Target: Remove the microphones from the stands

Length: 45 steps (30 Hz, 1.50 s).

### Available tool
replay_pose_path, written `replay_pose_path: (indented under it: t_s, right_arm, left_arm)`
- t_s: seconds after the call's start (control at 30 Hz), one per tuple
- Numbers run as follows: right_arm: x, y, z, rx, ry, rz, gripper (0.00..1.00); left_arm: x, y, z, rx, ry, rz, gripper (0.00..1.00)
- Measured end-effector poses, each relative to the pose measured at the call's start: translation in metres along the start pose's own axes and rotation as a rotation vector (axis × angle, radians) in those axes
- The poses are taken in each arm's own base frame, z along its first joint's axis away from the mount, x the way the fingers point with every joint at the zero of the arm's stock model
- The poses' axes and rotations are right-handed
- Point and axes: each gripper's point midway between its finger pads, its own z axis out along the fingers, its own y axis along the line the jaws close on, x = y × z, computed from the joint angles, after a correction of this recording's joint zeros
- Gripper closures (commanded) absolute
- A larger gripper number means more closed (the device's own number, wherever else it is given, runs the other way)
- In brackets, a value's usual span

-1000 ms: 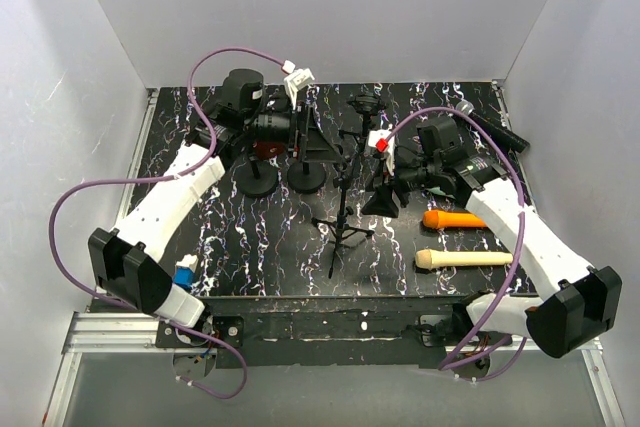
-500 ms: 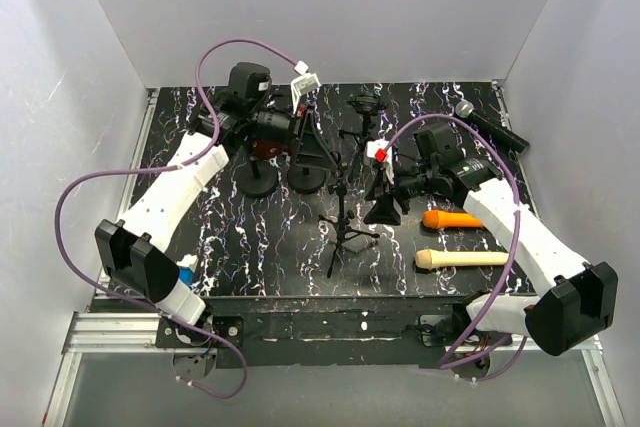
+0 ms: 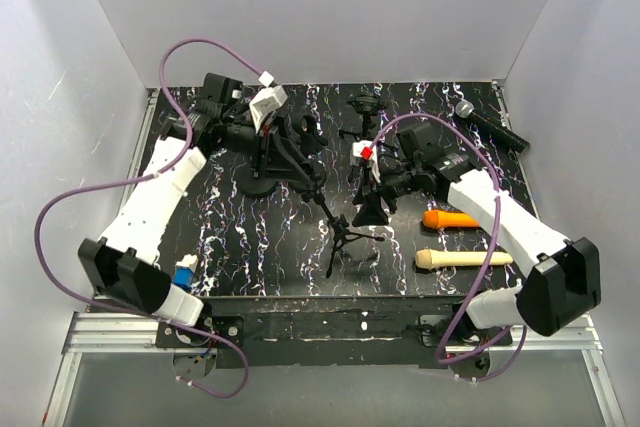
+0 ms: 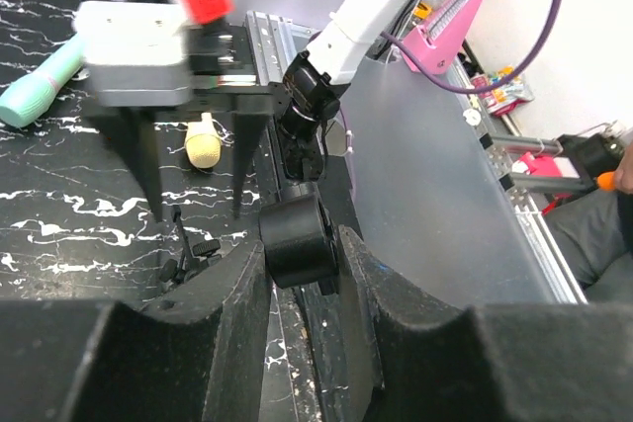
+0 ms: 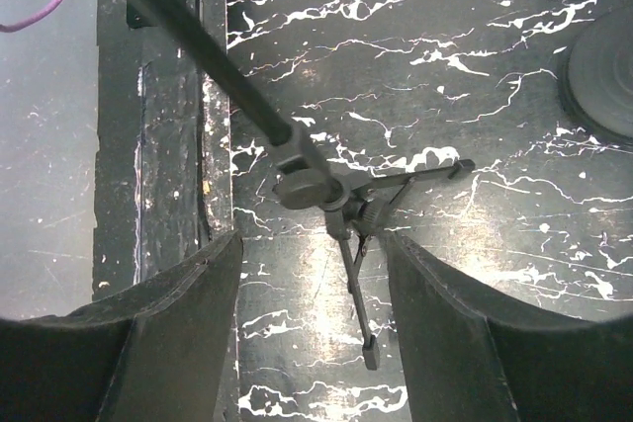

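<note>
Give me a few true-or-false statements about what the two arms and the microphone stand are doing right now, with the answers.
1. The left gripper is closed on a black cylinder. True.
2. The tripod stand stands straight upright. False: its pole leans over toward the left gripper.
3. The right gripper is clamped on the stand's pole. False: its jaws are open and it hovers above the stand, gripping nothing.
4. An orange microphone and a cream microphone lie on the table beside the right arm. True.
</note>
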Motion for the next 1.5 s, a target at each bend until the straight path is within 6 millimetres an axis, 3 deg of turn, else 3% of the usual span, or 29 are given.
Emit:
replay_pose_path:
  t_s: [0.2, 0.53, 0.93, 1.13, 1.17, 1.33, 1.5]
  right_arm:
    - [-0.002, -0.005, 0.012, -0.023, -0.006, 0.039, 0.31]
    - [-0.01, 0.005, 0.029, -0.132, 0.011, 0.023, 0.37]
    - [0.002, 0.016, 0.03, -0.185, 0.067, 0.017, 0.65]
    - [0.001, 0.012, 0.033, -0.167, 0.073, -0.017, 0.96]
    - [0.0, 0.012, 0.033, -0.16, 0.075, -0.034, 0.98]
    - [-0.001, 0.013, 0.033, -0.064, 0.065, -0.236, 0.99]
    - [0.002, 0.012, 0.033, 0.128, -0.031, -0.824, 0.99]
  left_arm:
    - [0.006, -0.033, -0.003, -0.014, -0.004, 0.14, 1.0]
    - [0.006, -0.031, -0.003, -0.027, 0.017, 0.242, 1.0]
    - [0.006, -0.028, -0.004, -0.031, 0.02, 0.297, 1.0]
    - [0.006, -0.028, -0.005, -0.04, 0.024, 0.308, 1.0]
    - [0.006, -0.029, -0.005, -0.045, 0.024, 0.308, 1.0]
    - [0.009, -0.033, -0.007, -0.066, 0.01, 0.31, 1.0]
    - [0.009, -0.032, -0.007, -0.083, -0.002, 0.301, 1.0]
